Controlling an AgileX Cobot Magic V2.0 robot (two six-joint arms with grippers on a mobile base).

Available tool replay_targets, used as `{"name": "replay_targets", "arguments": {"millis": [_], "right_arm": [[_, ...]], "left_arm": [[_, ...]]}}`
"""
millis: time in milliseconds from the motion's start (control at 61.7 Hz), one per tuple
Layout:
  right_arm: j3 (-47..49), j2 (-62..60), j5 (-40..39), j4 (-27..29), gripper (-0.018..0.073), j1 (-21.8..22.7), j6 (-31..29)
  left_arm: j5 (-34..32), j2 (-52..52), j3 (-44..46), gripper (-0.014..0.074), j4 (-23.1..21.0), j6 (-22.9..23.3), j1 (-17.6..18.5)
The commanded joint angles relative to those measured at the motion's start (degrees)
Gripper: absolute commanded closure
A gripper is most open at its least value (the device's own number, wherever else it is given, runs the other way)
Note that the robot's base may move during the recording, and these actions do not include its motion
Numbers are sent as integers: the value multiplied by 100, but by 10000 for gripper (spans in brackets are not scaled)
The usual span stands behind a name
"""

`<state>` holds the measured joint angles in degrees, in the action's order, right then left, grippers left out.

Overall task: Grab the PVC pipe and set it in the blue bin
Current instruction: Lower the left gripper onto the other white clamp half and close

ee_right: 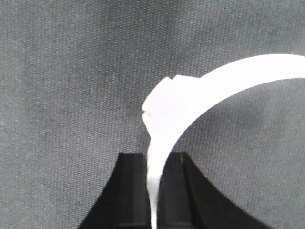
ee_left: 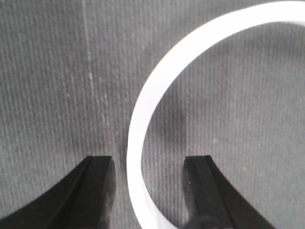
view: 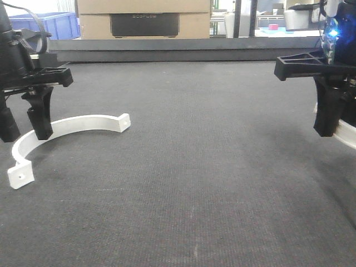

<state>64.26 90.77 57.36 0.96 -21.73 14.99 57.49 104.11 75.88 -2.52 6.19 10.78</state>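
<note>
Visibly, left gripper [ee_left: 148, 163], jaws wide, straddles one PVC arc [ee_left: 145, 109] while right gripper [ee_right: 154, 161] pinches a second arc [ee_right: 190, 95].

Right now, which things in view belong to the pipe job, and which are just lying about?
Job:
left PVC arc, straddled by the open left gripper
right PVC arc, clamped in the right gripper

Lying about:
blue bin, far back
cardboard box
black unit set in it
small pink object
</note>
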Motion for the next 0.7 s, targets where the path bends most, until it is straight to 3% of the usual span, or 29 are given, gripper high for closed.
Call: {"name": "replay_targets", "arguments": {"millis": [0,421,681], "right_arm": [[30,-73,-25,-96,728,-5,-19],[30,-73,-25,-96,728,-5,-19],[30,-73,-166,-96,728,-5,-19]], "left_arm": [[-106,39,-100,341,34,150,23],[-147,209,-172,367,137,340,23],[-152,209,-172,708,137,340,23]]}}
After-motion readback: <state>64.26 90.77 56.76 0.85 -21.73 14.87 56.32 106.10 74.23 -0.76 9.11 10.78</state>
